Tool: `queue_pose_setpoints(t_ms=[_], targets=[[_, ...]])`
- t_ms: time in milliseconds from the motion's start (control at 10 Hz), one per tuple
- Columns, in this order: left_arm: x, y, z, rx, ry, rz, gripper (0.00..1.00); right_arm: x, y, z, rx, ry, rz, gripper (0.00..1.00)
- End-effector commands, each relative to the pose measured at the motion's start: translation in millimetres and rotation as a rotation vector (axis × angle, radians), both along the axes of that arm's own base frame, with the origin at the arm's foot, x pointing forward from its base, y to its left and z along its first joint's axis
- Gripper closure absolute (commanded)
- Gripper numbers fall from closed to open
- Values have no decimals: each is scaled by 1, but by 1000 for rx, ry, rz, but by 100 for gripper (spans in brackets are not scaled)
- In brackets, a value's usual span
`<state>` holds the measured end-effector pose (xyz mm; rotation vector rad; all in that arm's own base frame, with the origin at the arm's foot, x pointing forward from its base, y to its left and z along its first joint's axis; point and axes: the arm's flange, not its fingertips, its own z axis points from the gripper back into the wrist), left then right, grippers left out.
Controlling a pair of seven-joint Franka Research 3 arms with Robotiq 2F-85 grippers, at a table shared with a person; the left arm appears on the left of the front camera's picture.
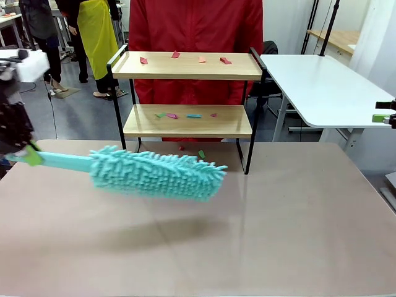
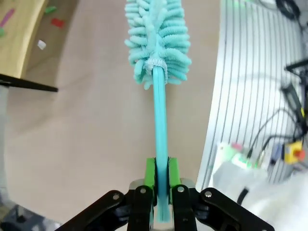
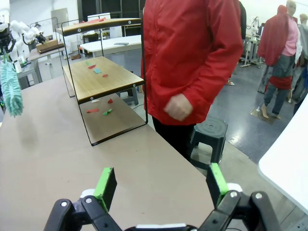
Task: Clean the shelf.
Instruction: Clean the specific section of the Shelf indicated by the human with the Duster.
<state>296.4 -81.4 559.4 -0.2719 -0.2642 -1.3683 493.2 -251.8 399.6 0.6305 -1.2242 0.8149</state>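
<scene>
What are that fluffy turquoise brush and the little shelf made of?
On the duster, the head looks like soft chenille microfibre, by its noodle-like tufts; the flat handle seems smooth plastic. The shelf has boards of pale matte wood or laminate, faint grain showing, on a thin black frame, probably painted metal.

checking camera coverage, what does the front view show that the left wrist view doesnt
Front view: the shelf's top board with red and pink scraps, and a person in red standing behind it. Left wrist view: the left gripper's green pads clamped on the turquoise duster's flat handle. Both: the duster's fluffy head held above the tan table, and scraps on the shelf's lower board.
</scene>
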Motion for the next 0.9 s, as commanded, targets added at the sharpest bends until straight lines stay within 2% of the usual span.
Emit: queue_pose_setpoints(t_ms=[0,200,400,500,700,800], targets=[[-10,-40,-21,-28,-1,141,87,1,2,3,-2,-6,2,0],[-12,-67,-36,-69,73,204,87,1,2,3,-2,-6,2,0],[-12,-95,-46,-125,77,304,87,1,2,3,-2,-6,2,0],[-6,-107,-54,-104,82,339,87,1,2,3,-2,-6,2,0],[8,-137,-72,-105,103,372,87,1,2,3,-2,-6,2,0],[14,-148,-80,-121,72,433,87,1,2,3,-2,-6,2,0]])
